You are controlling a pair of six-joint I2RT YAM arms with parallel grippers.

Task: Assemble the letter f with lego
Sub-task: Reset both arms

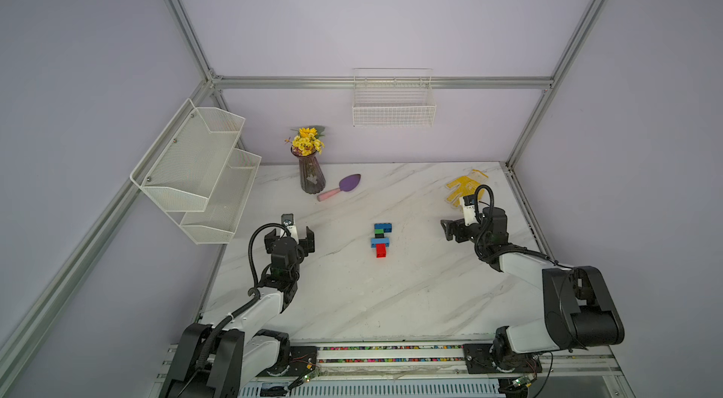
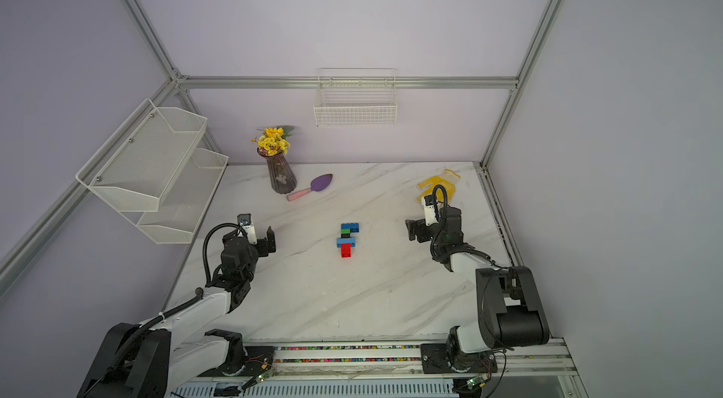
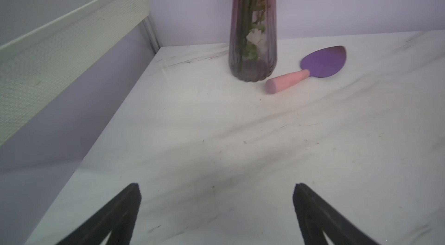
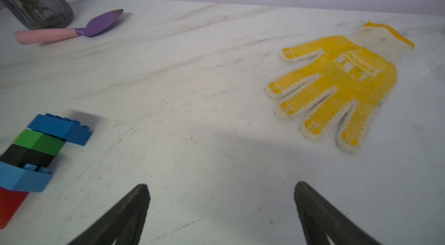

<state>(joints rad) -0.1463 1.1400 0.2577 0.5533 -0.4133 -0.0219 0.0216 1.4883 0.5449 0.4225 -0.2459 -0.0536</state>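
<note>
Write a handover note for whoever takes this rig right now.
Left gripper: open, empty, clear of the bricks.
Right gripper: open, empty, near the yellow glove.
Letter f: on the table between the arms, touched by neither; in line red brick, light blue brick, black brick, green brick, dark blue brick.
Done: all five joined.
Left: probably only a shape check.

Open table (image 1: 391, 298) on both sides of the joined bricks (image 1: 380, 239), easy passage there. Toward the back wall: vase (image 1: 312, 177) and trowel (image 1: 339, 186) (just beside each other) left, glove (image 1: 463, 185) right.
</note>
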